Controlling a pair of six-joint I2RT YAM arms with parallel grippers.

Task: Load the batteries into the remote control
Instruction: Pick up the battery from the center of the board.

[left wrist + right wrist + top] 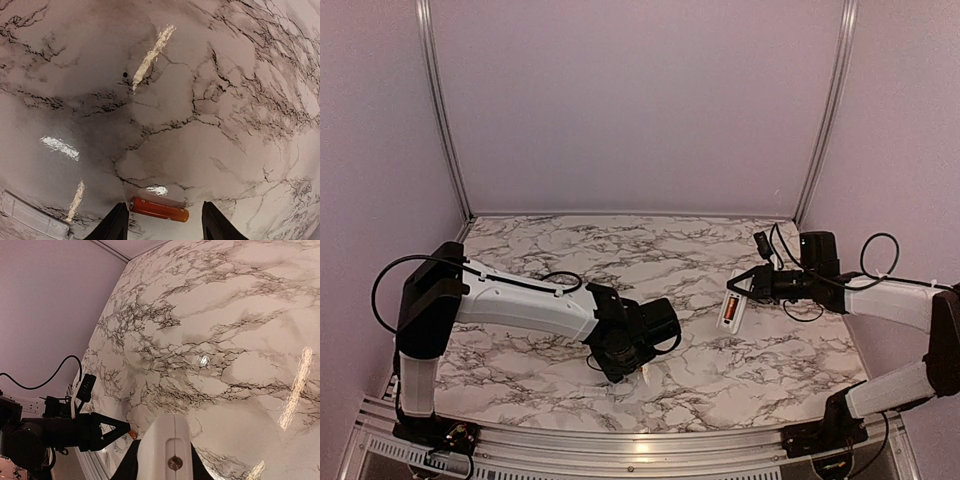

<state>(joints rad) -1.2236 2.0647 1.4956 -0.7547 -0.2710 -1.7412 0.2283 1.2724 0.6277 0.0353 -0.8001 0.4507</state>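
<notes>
At the near edge a metal rail (pixel 620 440) runs under both arm bases. Beyond it lies the counter (pixel 580 250), a glossy marble-patterned surface, white with grey and black veins, carrying streaks of lamp glare in the wrist views.

The left end effector (pixel 162 224) points down at the counter near its middle. Its fingers (pixel 114 226) are spread apart. A battery (pixel 159 209), orange-red, lies flat on the counter between them, with a clear gap on its right side. Whether the left finger touches it is hard to tell. A pale flat plastic piece (pixel 30 216) lies at the lower left of that view; what it is cannot be made out.

Further back and to the right, the right end effector (pixel 742 290) is clamped on the remote control (pixel 731 308), a white bar held above the counter. A second battery (pixel 729 313) shows orange in its recess.

Behind everything, plain lilac walls (pixel 640 100) close in the counter on three sides, with metal uprights (pixel 440 110) at the two back corners.
</notes>
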